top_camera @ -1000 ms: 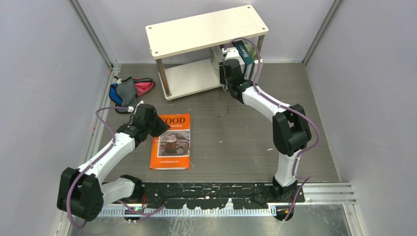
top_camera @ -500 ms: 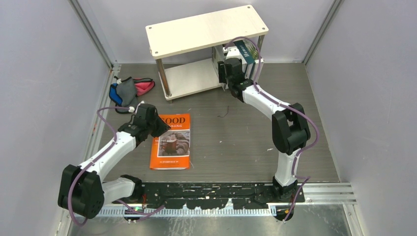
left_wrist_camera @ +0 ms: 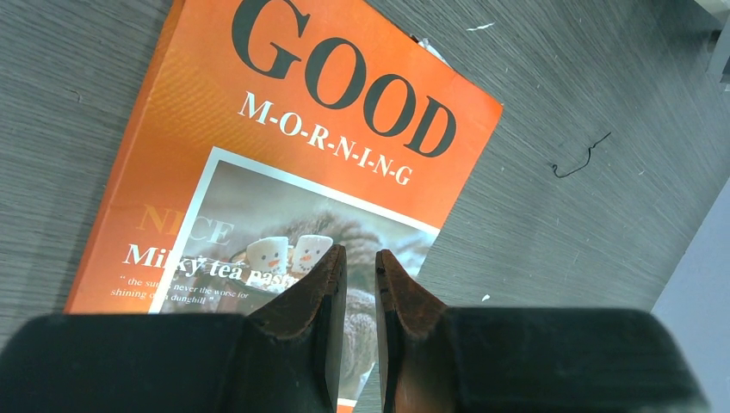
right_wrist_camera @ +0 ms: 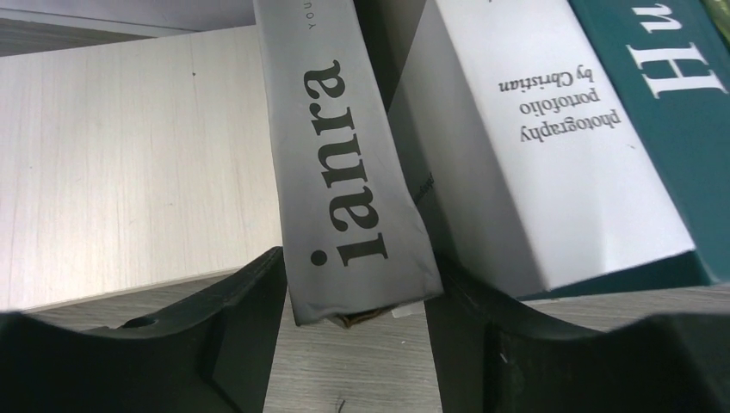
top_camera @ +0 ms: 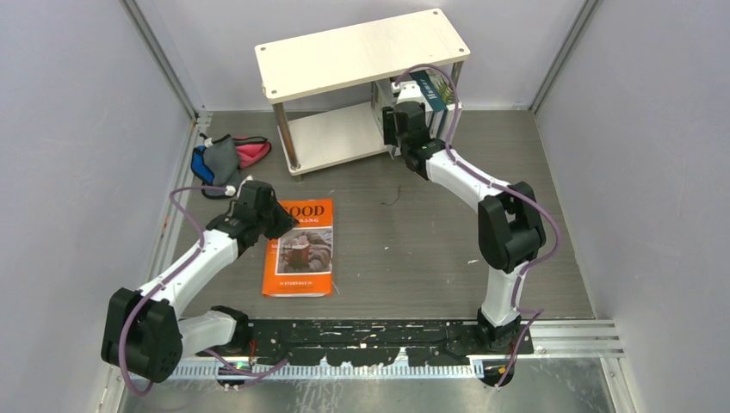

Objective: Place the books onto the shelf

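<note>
The orange "GOOD MORNING" book (top_camera: 300, 249) (left_wrist_camera: 284, 146) lies flat on the table. My left gripper (top_camera: 277, 219) (left_wrist_camera: 360, 251) hovers over its cover, its jaws a narrow gap apart with nothing between them. On the right end of the shelf's (top_camera: 361, 52) lower board (right_wrist_camera: 129, 155), a grey book (right_wrist_camera: 340, 163) leans against a white book (right_wrist_camera: 534, 155) and the teal book (top_camera: 426, 90) (right_wrist_camera: 671, 103). My right gripper (top_camera: 398, 120) (right_wrist_camera: 357, 284) is open around the grey book's spine. There is a gap on its left side, and its right finger is close against the book.
A blue, grey and pink cloth bundle (top_camera: 225, 157) lies at the left near the wall. A small black wire scrap (top_camera: 392, 198) (left_wrist_camera: 581, 159) lies mid-table. Grey walls close in on three sides. Silver posts (top_camera: 287, 142) carry the shelf boards.
My right gripper's jaws have opened wider around the grey book at the shelf. The left arm and the orange book have not moved.
</note>
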Robot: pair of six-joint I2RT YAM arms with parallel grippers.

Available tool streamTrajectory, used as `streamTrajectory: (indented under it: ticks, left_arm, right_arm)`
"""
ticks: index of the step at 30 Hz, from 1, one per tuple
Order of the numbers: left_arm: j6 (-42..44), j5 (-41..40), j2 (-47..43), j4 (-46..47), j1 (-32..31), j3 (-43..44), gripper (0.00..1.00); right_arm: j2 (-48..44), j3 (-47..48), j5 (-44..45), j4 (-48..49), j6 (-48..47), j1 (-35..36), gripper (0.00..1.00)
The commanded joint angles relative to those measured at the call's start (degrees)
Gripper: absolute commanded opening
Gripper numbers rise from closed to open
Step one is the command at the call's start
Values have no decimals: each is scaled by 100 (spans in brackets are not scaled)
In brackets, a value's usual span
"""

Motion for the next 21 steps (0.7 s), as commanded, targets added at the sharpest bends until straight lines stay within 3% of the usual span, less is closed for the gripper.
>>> streamTrajectory:
  ticks: [1,16,21]
  left_arm:
    - [38,-52,-158,167,24,196,19]
    - [-65,-375,-608,-194,24,8,21]
    - [-281,-547,-839,-565,23,-77,27]
  right_arm:
    - [-597,-134,175,365,52,-25,64]
    - [-1559,-941,261,345,169,154,63]
    - [-2184,-1393,447,277,200,348,64]
